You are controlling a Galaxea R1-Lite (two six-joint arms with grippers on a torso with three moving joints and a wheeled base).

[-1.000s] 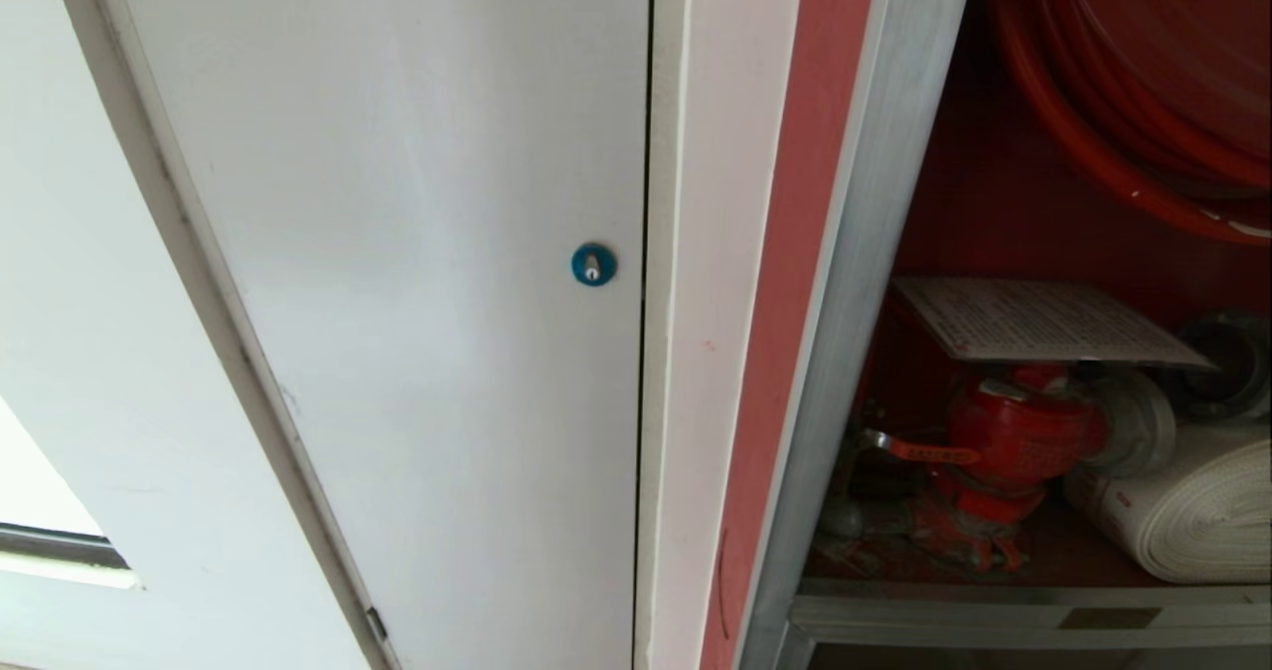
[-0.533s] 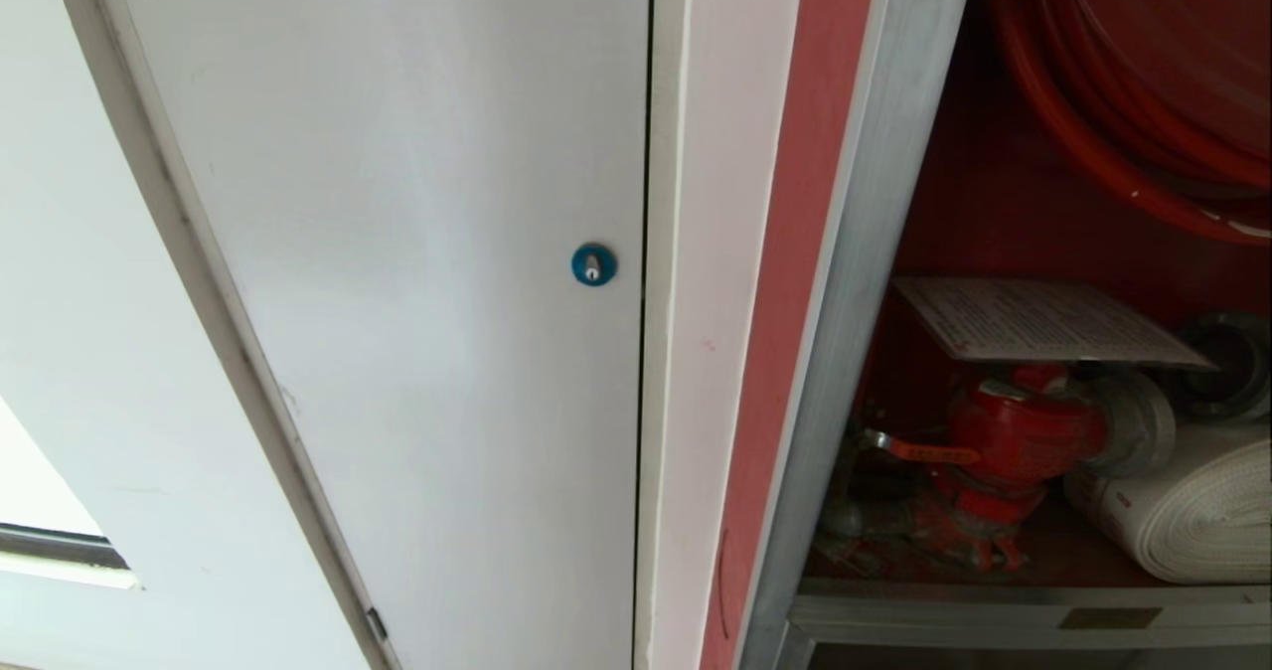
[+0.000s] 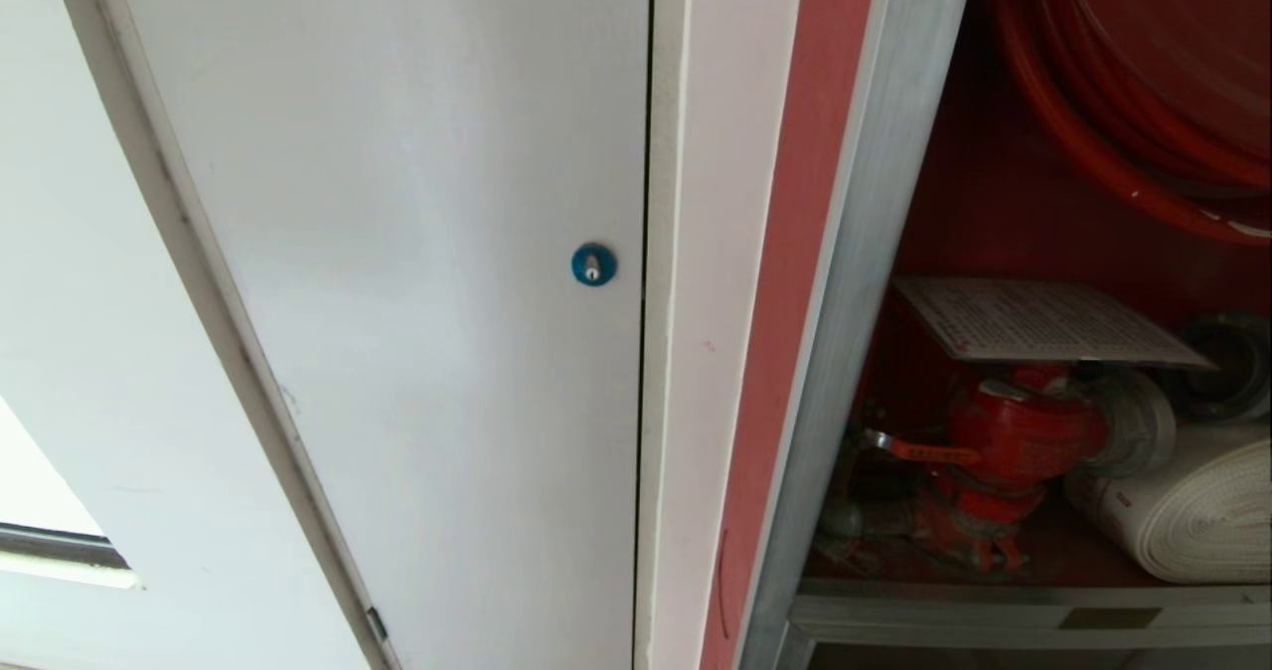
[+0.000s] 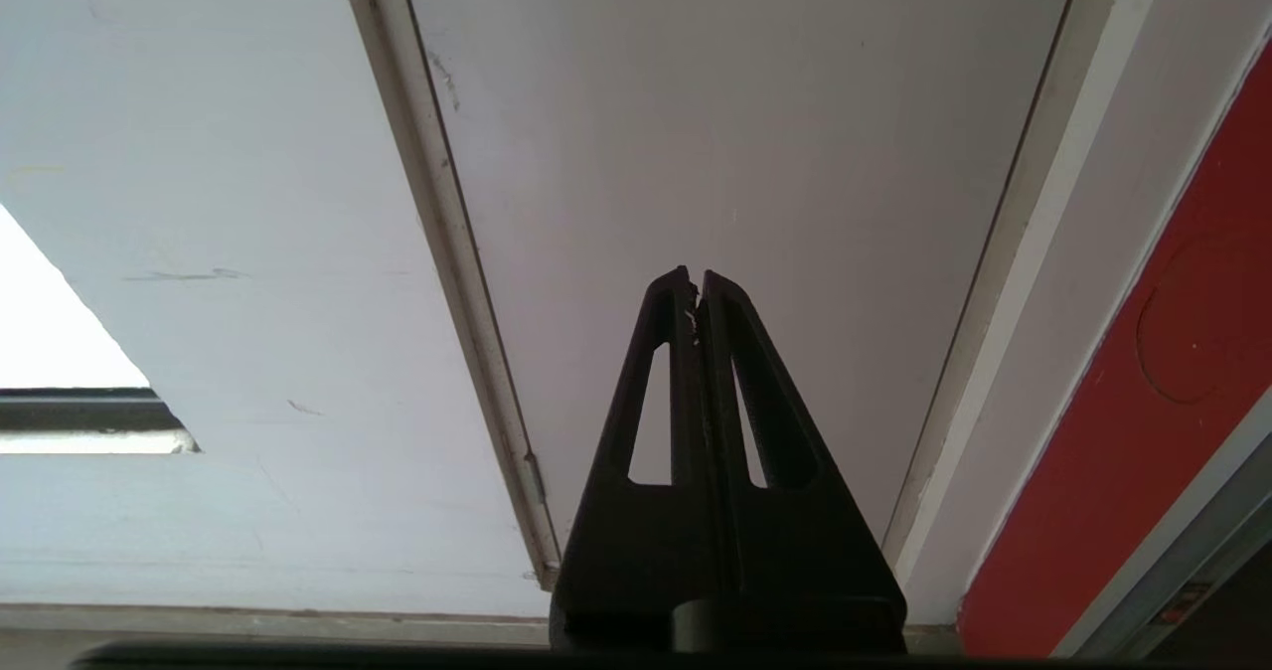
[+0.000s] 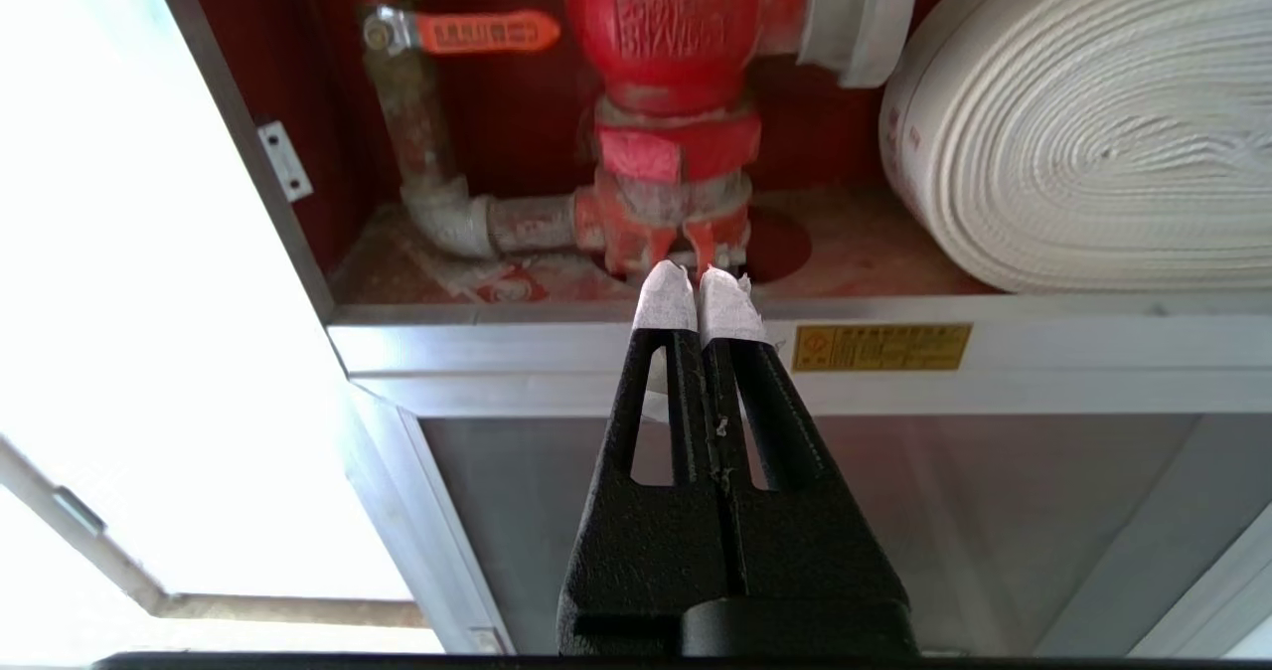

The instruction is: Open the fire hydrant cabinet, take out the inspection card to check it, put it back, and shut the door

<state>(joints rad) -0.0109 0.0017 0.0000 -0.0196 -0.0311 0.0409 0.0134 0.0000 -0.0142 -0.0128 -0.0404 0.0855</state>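
The fire hydrant cabinet [image 3: 865,282] stands open at the right of the head view, its red inside showing; the door is out of view. The white inspection card [image 3: 1038,320] lies flat on top of the red valve [image 3: 1014,441]. Beside the valve sits the white rolled hose [image 3: 1192,511], and the red hose reel [image 3: 1143,83] hangs above. My right gripper [image 5: 700,282] is shut and empty, its white-taped tips in front of the cabinet's lower silver rail [image 5: 1043,352], below the valve [image 5: 676,44]. My left gripper [image 4: 696,287] is shut, facing the plain white panel [image 4: 745,133].
A white panel [image 3: 397,252] with a blue round lock [image 3: 593,264] fills the left of the head view, with a white post [image 3: 711,302] between it and the cabinet. A yellow label [image 5: 880,347] sits on the rail, above a lower glazed panel [image 5: 894,511].
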